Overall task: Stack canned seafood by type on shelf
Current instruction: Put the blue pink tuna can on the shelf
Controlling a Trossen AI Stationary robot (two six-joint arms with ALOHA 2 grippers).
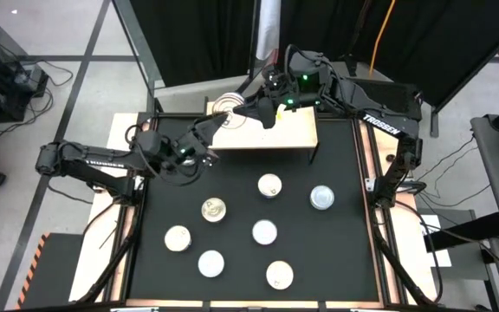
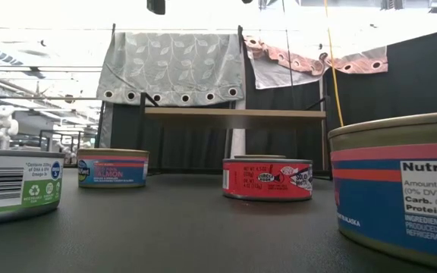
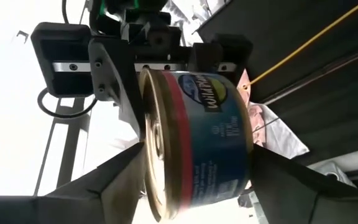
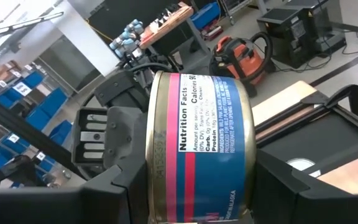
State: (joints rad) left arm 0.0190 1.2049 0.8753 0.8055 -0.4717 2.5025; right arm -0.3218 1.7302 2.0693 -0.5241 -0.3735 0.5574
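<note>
Handover at shelf (image 1: 293, 134) left end: one blue tin (image 1: 229, 106) pinched by both left gripper (image 1: 217, 120) and right gripper (image 1: 260, 102). I'd confirm right hold firm, then spread left slowly. Seven tins wait on tabletop (image 1: 345, 251)

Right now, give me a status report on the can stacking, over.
Right end effector shut on blue-label can above shelf, left end. Left end effector at same can. Seven loose cans on table. No obstruction seen.

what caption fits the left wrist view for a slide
Blue-labelled can held on edge between both grippers, left gripper and right gripper.
</note>
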